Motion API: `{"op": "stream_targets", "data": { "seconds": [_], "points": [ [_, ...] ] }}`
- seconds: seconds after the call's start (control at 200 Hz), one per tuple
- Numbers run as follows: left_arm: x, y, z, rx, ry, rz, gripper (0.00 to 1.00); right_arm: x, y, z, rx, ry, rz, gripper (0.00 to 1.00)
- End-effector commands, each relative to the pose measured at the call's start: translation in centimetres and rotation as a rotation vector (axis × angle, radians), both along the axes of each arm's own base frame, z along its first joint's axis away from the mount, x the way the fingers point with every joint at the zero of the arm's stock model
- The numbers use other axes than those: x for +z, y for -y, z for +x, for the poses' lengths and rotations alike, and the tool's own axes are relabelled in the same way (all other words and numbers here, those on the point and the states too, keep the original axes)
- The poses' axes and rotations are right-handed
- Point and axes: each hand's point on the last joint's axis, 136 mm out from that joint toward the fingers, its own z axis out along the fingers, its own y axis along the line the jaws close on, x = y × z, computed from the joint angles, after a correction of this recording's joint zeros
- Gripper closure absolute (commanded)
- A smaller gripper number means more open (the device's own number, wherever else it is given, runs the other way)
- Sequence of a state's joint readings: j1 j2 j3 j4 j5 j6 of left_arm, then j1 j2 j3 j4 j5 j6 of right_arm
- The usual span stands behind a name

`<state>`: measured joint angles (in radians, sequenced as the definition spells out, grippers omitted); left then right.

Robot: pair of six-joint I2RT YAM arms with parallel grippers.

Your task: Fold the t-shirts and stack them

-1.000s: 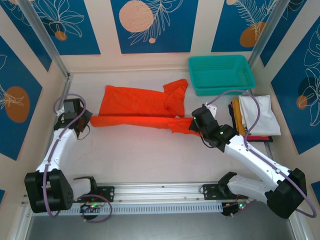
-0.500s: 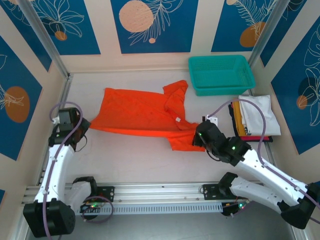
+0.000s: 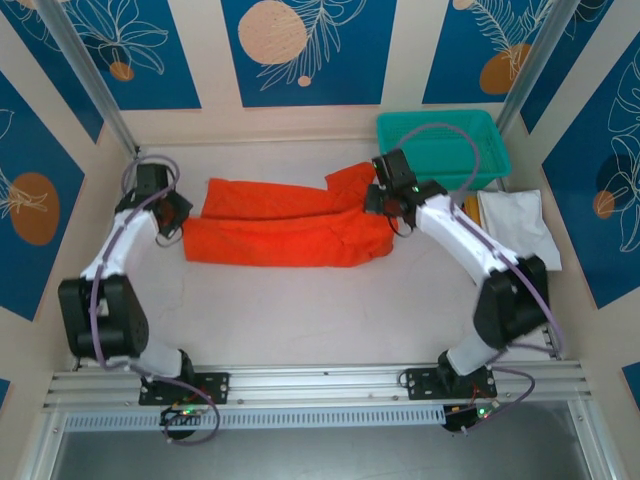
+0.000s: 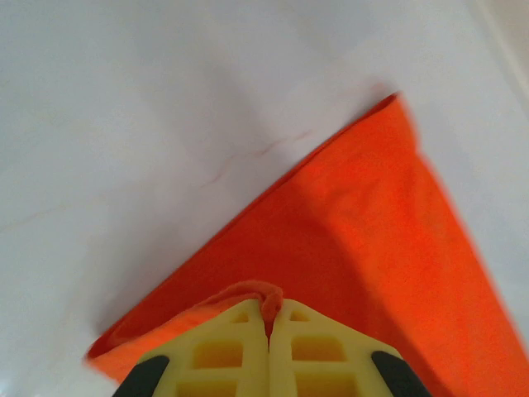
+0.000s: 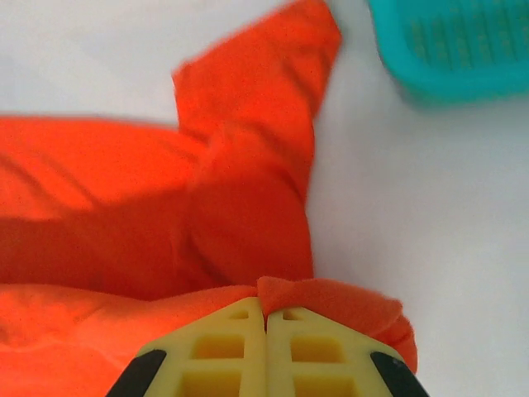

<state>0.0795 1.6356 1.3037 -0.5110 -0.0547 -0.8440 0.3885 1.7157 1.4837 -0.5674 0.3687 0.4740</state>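
The bright orange-red t-shirt (image 3: pixel 285 225) lies across the middle of the table, its near half doubled back over the far half. My left gripper (image 3: pixel 180 212) is shut on the shirt's left edge; a pinch of orange cloth (image 4: pixel 264 296) shows between the yellow fingers (image 4: pixel 227 347). My right gripper (image 3: pixel 378 200) is shut on the shirt's right edge, where cloth (image 5: pixel 331 298) bunches at the fingertips. A sleeve (image 5: pixel 264 99) spreads out beyond it. The folded t-shirts (image 3: pixel 515 230), white on top with a mustard edge, lie at the right.
The teal mesh basket (image 3: pixel 445 148) stands at the back right, just behind my right gripper, and its corner (image 5: pixel 450 50) shows in the right wrist view. Walls enclose the table on three sides. Bare tabletop (image 3: pixel 300 310) lies in front of the shirt.
Both grippers have carried the shirt's near edge away from the bases toward the back wall, folding the shirt over itself into a narrower band. Both stayed shut on the cloth.
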Motion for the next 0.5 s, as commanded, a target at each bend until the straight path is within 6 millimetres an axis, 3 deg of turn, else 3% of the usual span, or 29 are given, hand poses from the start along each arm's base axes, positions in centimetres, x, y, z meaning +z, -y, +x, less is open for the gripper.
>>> {"op": "stream_targets", "data": {
  "seconds": [0.0,0.105,0.165,0.22,0.335,0.405,0.495],
  "points": [
    [3.5,0.4,6.0,-0.034,0.104,0.0,1.0,4.8,-1.9,6.0,0.094,0.138,0.062,1.0],
    [7.8,0.3,10.9,-0.032,0.196,-0.015,1.0,10.4,-2.9,10.9,0.12,0.276,0.114,1.0],
    [11.2,0.3,13.1,-0.025,0.279,-0.027,1.0,13.4,-3.3,12.5,0.134,0.344,0.142,1.0],
    [14.8,0.1,14.5,-0.015,0.363,-0.03,1.0,17.5,-3.8,13.6,0.155,0.442,0.169,1.0],
    [22.6,-0.1,15.5,-0.005,0.536,-0.03,1.0,25.4,-3.8,13.4,0.182,0.631,0.216,1.0],
    [26.6,0.1,14.8,-0.008,0.625,-0.033,1.0,28.8,-3.3,12.3,0.184,0.702,0.243,1.0],
    [30.2,0.2,12.9,-0.01,0.691,-0.026,1.0,31.7,-2.8,10.2,0.192,0.747,0.259,1.0]
  ]
}}
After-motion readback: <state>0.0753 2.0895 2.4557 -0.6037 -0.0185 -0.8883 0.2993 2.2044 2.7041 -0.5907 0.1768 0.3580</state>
